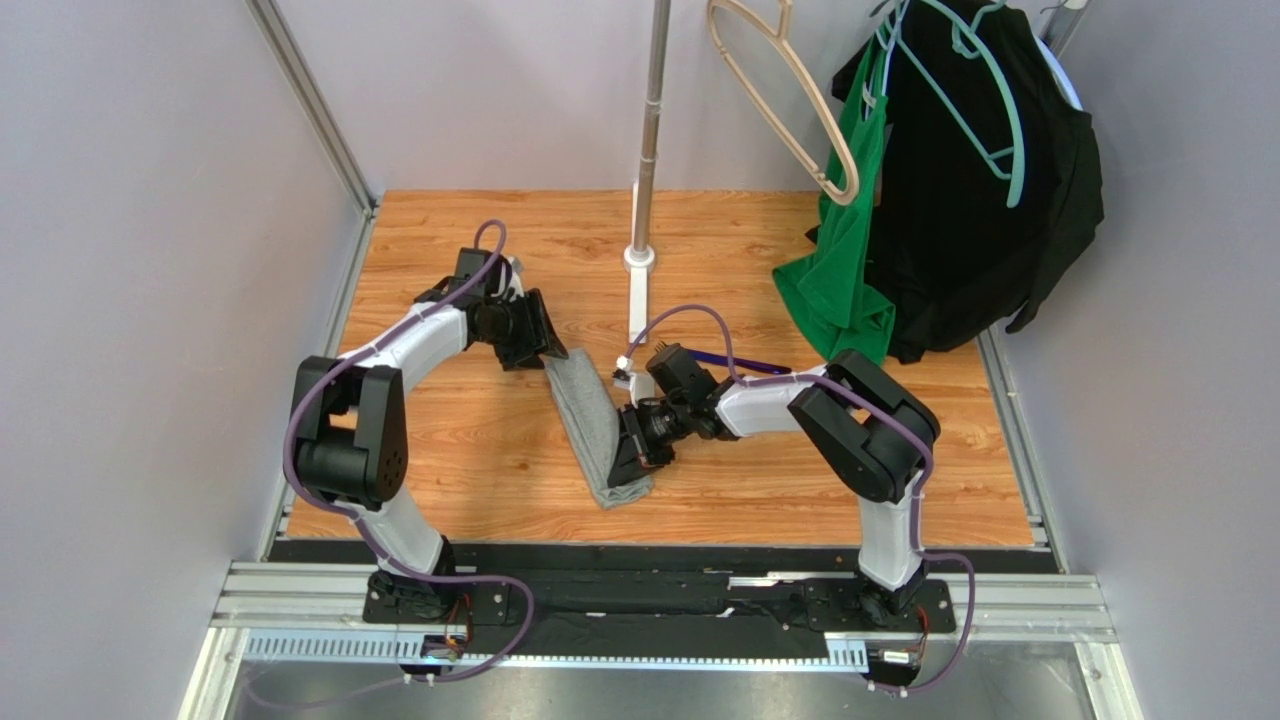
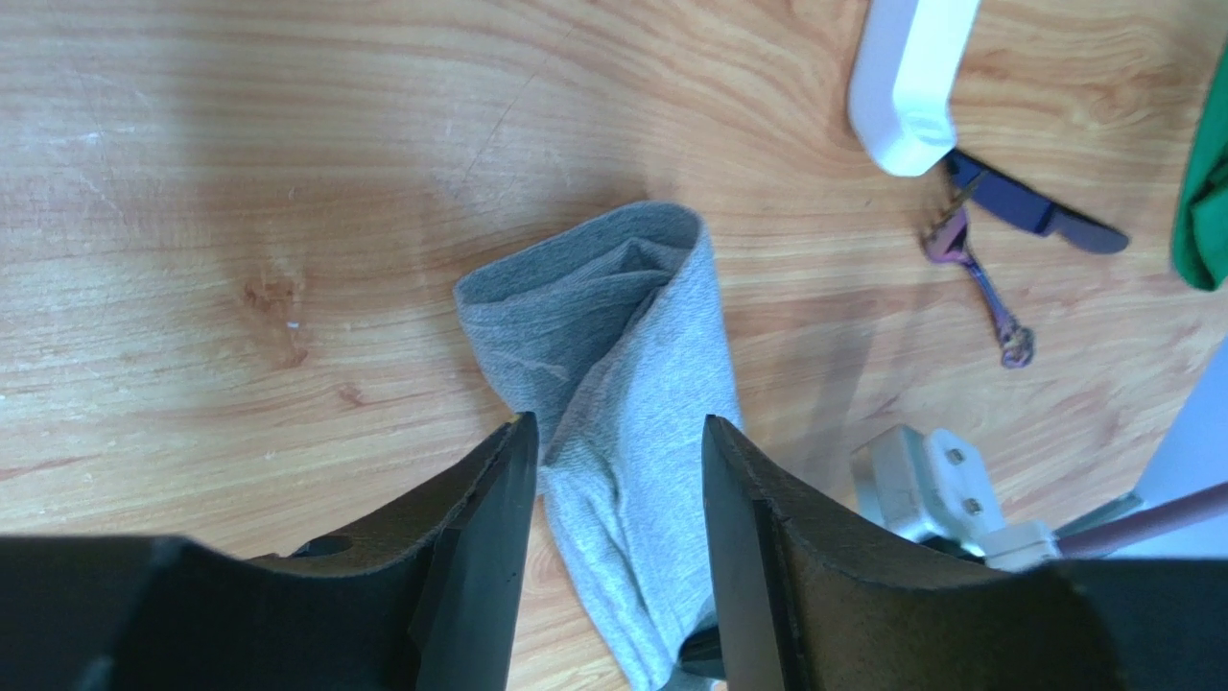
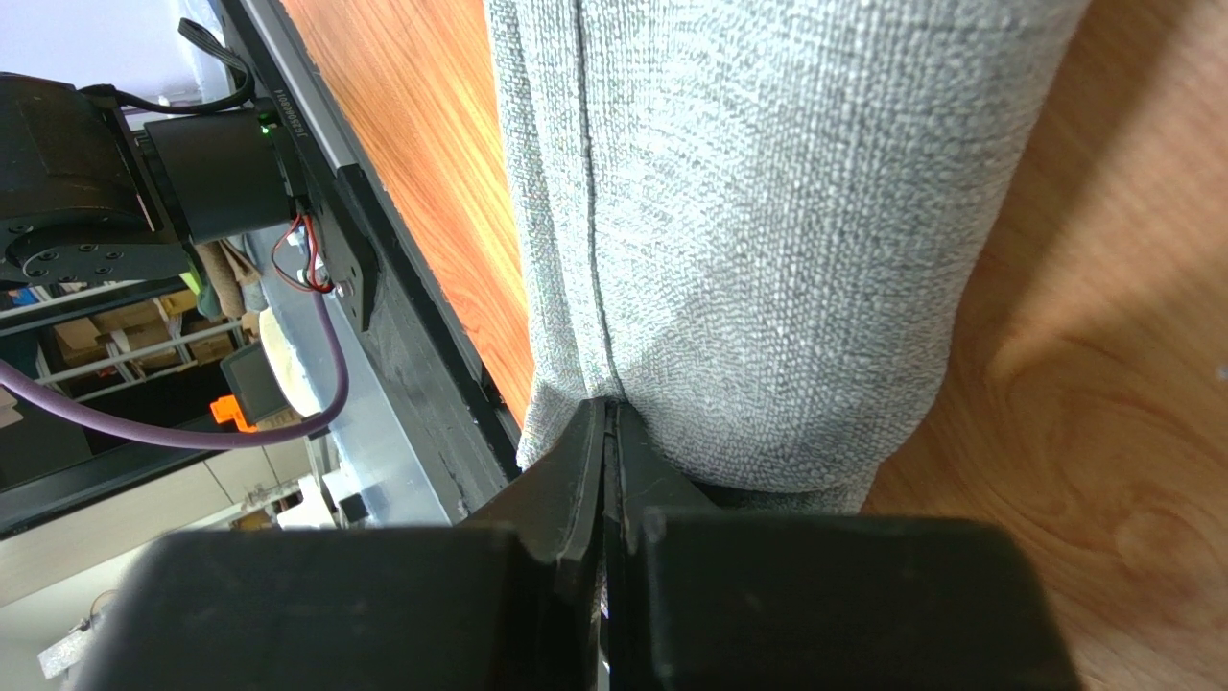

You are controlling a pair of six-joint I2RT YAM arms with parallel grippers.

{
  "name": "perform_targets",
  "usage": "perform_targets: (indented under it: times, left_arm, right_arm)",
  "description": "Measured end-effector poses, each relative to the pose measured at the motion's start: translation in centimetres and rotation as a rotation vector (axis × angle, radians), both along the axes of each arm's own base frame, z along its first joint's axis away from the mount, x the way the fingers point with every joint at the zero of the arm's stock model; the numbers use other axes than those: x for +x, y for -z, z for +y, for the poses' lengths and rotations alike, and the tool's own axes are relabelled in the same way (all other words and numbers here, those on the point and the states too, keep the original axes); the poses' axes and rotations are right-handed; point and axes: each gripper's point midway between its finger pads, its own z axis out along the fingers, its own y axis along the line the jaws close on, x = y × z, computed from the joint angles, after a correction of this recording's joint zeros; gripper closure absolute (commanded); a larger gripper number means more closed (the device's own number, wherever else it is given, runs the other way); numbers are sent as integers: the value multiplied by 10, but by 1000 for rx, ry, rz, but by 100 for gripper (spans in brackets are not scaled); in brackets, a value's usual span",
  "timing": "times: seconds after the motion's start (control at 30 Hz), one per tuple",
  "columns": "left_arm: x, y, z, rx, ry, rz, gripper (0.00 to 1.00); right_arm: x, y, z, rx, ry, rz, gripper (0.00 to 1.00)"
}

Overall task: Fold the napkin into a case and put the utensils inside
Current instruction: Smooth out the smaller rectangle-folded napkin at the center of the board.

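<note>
Wooden tabletop [image 1: 451, 450], grey walls around. Metal pole [image 1: 649, 135] on white base [image 2: 908, 72] at back centre. Green garment [image 1: 845, 270] and black garment [image 1: 977, 195] hang far right.

Napkin [image 2: 634, 375], folded into narrow layered strip, lies diagonally mid-table between arms.

Left gripper [image 2: 617, 446]: fingers [image 2: 497, 533] partly spread, straddling strip near its far end, gripping nothing.

Right gripper [image 3: 606, 418]: fingers pressed together, pinching cloth edge at strip's near part.

Fork [image 2: 980, 281] and dark purple utensil [image 2: 1038, 216] touch just beside base, apart from napkin.
</note>
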Motion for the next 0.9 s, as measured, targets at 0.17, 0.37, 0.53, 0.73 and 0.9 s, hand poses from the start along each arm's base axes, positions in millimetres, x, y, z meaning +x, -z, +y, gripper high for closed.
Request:
perform_targets:
  times: [0.17, 0.37, 0.53, 0.73, 0.9]
  left_arm:
    - [-5, 6, 4, 27, 3, 30, 34]
    - [-6, 7, 3, 22, 7, 37, 48]
    - [-7, 15, 1, 13, 16, 61, 67]
    - [-4, 15, 2, 31, 33, 65, 100]
    - [-1, 13, 1, 27, 37, 53, 100]
  right_arm:
    - [0, 0, 0, 1, -2, -1, 100]
    - [0, 0, 0, 1, -3, -1, 100]
    - [0, 0, 0, 1, -3, -1, 100]
    - [3, -2, -2, -36, -12, -22, 96]
    - [28, -9, -1, -145, -14, -207, 74]
